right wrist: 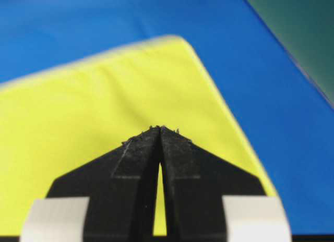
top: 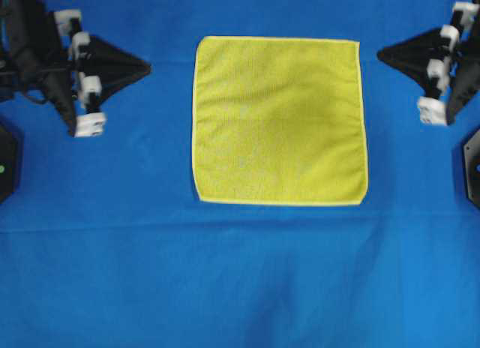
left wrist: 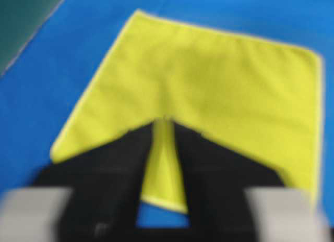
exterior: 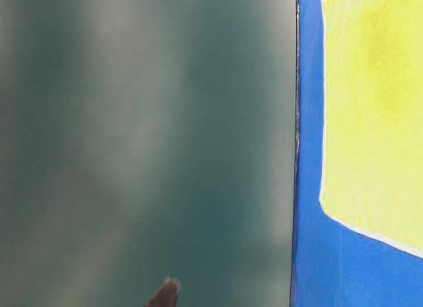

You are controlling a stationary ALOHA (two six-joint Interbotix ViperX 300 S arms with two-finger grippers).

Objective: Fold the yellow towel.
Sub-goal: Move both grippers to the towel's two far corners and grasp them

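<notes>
The yellow towel (top: 279, 121) is matt woven cloth with a fine grainy texture and a paler stitched hem, lying on a smooth, faintly creased blue cloth (top: 225, 280), flanked by matt black plastic fingers (right wrist: 182, 164).

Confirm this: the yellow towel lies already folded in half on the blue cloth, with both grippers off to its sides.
Not folded: in the overhead view the yellow towel lies spread flat as a full square on the blue cloth. The left gripper and right gripper are indeed off to its sides.
</notes>
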